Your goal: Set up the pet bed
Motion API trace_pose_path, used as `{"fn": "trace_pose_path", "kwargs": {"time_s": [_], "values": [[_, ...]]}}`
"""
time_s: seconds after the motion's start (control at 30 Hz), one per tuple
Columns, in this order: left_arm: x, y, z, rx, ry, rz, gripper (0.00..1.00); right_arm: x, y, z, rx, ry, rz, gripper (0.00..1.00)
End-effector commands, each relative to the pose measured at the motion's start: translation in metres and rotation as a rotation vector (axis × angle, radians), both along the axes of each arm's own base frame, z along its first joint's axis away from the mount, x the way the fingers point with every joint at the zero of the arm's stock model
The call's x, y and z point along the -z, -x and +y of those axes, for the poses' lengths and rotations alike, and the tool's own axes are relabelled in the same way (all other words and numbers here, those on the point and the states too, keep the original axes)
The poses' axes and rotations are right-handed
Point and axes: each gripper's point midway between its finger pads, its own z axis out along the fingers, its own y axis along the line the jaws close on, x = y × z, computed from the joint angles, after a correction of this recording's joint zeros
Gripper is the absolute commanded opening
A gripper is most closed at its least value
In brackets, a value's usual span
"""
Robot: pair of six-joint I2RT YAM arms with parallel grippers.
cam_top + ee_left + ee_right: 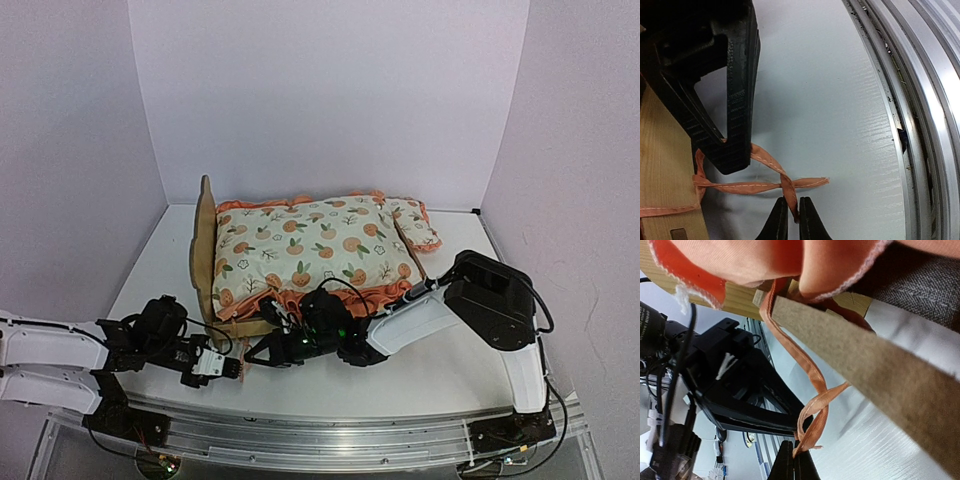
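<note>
L gripper [793,201] fingers nearly together, pinching orange ribbon tie [750,187] just off near corner of pet bed [205,245]. R gripper [794,447] clamped tight on same ribbon, beside bed's wood frame.

The cushion [305,250] is showing cream fabric with an orange fruit print. The ribbon [760,186] is looking orange, the bed [205,240] pale wood.

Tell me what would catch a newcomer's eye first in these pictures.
First, the big fruit-print cushion with its orange ruffle, lying on the wooden pet bed in the middle of the table. Next, the two arms meeting at the bed's near left corner. There the left claw and the right claw each pinch a tail of the thin orange ribbon, which crosses over itself beside the frame.
</note>
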Motion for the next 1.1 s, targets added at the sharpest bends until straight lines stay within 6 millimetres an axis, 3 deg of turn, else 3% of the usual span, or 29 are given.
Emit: {"fn": "trace_pose_path", "kwargs": {"time_s": [0.0, 0.2, 0.33, 0.47, 0.53, 0.67, 0.77, 0.9, 1.07], "values": [[-0.029, -0.005, -0.011, -0.009, 0.074, -0.012, 0.03, -0.023, -0.01, 0.005, 0.023, -0.047, -0.018, 0.0], [-0.039, -0.008, -0.012, -0.064, 0.097, 0.032, 0.0, -0.021, -0.011, 0.002, 0.035, -0.037, -0.019, 0.02], [-0.041, -0.022, -0.009, -0.18, 0.067, 0.078, 0.0, -0.022, -0.006, -0.009, 0.029, -0.027, -0.052, 0.16], [-0.045, -0.036, -0.004, -0.301, 0.03, 0.119, 0.0, -0.024, 0.006, -0.032, -0.007, 0.01, -0.163, 0.37], [-0.05, -0.038, -0.003, -0.344, 0.03, 0.149, 0.0, -0.022, 0.015, -0.041, -0.055, 0.051, -0.232, 0.42], [-0.059, -0.034, -0.004, -0.389, 0.049, 0.235, 0.0, -0.026, 0.021, -0.05, -0.121, 0.101, -0.371, 0.44], [-0.061, -0.035, -0.005, -0.416, 0.058, 0.265, 0.0, -0.035, 0.009, -0.048, -0.106, 0.111, -0.505, 0.41], [-0.06, -0.041, -0.005, -0.449, 0.048, 0.265, 0.0, -0.045, -0.015, -0.033, -0.044, 0.116, -0.634, 0.34], [-0.059, -0.047, -0.003, -0.477, 0.042, 0.251, 0.0, -0.044, -0.021, -0.01, -0.062, 0.059, -0.682, 0.31]]}}
